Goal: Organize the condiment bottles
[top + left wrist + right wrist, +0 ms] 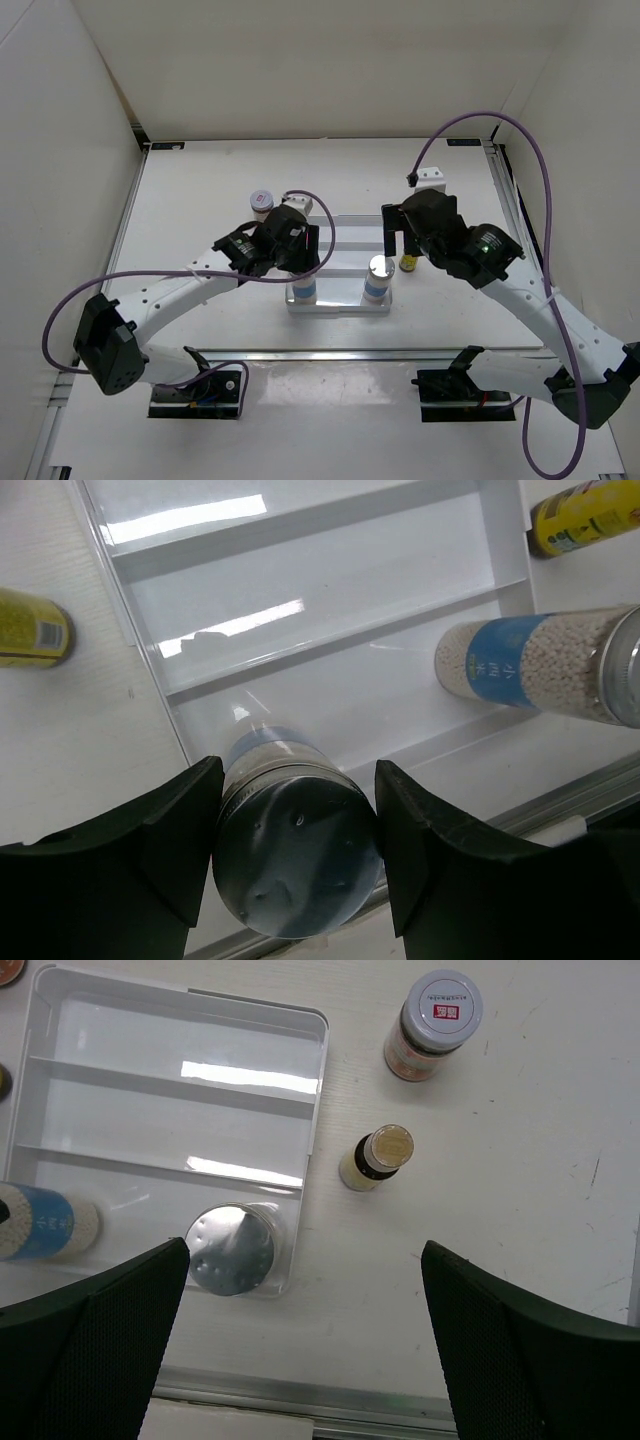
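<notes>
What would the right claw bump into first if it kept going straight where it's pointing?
Probably the bare table, in the gap between the silver-capped bottle in the tray and the slim yellow-labelled bottle. The right claw is open wide, so a finger could clip either; depth is unclear.

a white bench (pixel 200 190) with a faint wood grain fills the middle of the top view. plain white panels box it in: a back wall (pixel 320 60), a left wall (pixel 50 150) and a right wall (pixel 590 100). a left rail (pixel 128 215) of aluminium runs along one side of the bench, and a near rail (pixel 330 353) crosses in front. a small black bracket (pixel 163 146) sits at the far left corner. the light is soft and even, with pale shadows. the right wrist view shows a few dark scuffs (pixel 594 1172) on the bench.
</notes>
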Available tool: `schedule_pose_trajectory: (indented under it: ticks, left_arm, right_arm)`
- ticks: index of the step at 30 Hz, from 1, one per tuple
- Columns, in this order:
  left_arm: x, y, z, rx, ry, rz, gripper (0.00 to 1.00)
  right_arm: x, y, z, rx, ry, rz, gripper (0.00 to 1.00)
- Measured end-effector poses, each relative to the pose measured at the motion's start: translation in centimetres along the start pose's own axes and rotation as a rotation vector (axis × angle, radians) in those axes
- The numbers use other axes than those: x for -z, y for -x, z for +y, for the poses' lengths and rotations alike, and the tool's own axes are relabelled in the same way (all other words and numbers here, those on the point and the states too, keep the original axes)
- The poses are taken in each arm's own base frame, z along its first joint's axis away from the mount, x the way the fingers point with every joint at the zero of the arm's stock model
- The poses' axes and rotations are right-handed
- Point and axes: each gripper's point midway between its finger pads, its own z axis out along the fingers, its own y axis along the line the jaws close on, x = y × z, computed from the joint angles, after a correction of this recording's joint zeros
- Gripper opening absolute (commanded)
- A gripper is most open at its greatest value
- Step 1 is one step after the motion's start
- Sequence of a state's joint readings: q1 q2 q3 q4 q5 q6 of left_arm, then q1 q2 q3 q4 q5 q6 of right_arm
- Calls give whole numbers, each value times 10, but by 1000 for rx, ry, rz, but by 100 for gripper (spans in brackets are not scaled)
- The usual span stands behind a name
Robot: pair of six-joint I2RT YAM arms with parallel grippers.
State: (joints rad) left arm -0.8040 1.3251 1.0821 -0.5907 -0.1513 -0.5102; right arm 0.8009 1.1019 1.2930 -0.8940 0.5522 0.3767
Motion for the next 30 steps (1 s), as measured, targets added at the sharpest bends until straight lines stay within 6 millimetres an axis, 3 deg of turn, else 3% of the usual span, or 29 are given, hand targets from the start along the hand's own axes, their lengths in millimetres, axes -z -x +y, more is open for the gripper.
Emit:
schedule_pose_trajectory:
  ticks: [1, 6, 10, 11, 12, 17, 20, 27, 30]
  left_arm:
    - [-4, -4, 1, -4, 7, 6, 33]
    - [-20, -4, -1, -6, 20, -2, 46]
    - [-23, 0, -3, -3, 24, -21, 67]
    - [-24, 0, -3, -4, 25, -25, 88]
    - [-24, 1, -3, -9, 26, -27, 100]
    - [-22, 5, -5, -11, 36, -46, 100]
    - [-12, 18, -9, -18, 36, -75, 100]
    - [49, 79, -13, -20, 21, -287, 100]
    - [70, 91, -5, -18, 34, -348, 100]
  right_arm:
    - [0, 0, -1, 0, -1, -1, 100]
    - [-1, -3, -4, 3, -19, 1, 100]
    - [-5, -10, -6, 17, -36, 23, 100]
    - [-5, -11, -7, 20, -42, 28, 100]
    - [-6, -12, -7, 23, -47, 32, 100]
    - [-17, -15, -14, 25, -101, 58, 100]
    - [-29, -18, -25, 1, -153, 95, 100]
    - [-68, -34, -50, -83, -217, 230, 100]
    - [-86, -44, -50, -88, -222, 289, 91]
